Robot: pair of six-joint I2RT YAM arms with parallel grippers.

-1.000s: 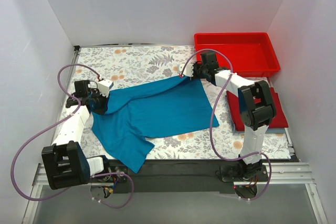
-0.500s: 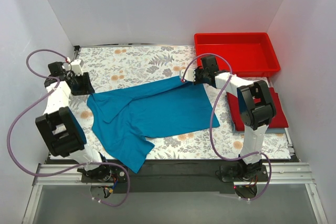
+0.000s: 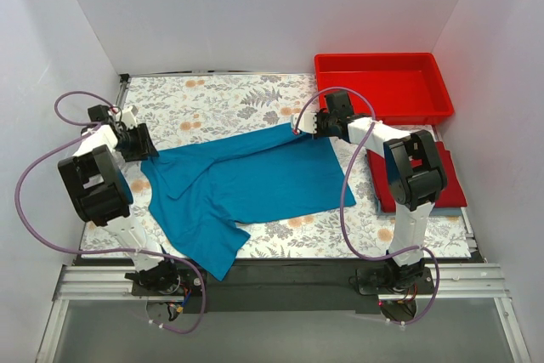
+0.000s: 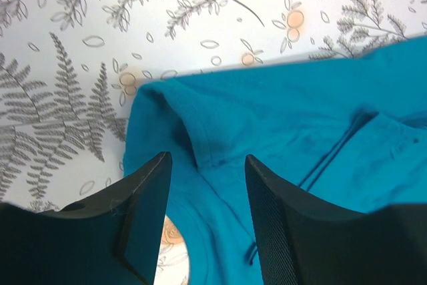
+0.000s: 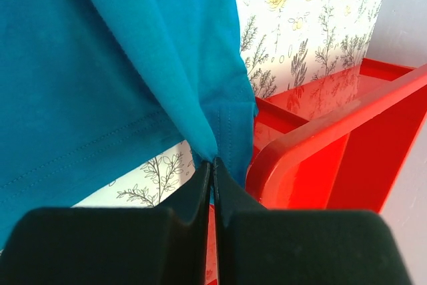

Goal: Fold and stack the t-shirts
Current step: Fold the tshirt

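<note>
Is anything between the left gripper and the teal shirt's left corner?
Nothing visible. The left gripper hangs open directly over the corner of the teal t-shirt, with only that cloth and the floral table cover beneath.

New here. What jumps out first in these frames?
The teal-blue t-shirt lies half-spread across the floral table, its far right corner pinched in the shut right gripper. The left gripper hangs open over the shirt's left edge. A red tray sits far right, a folded red t-shirt nearer.
</note>
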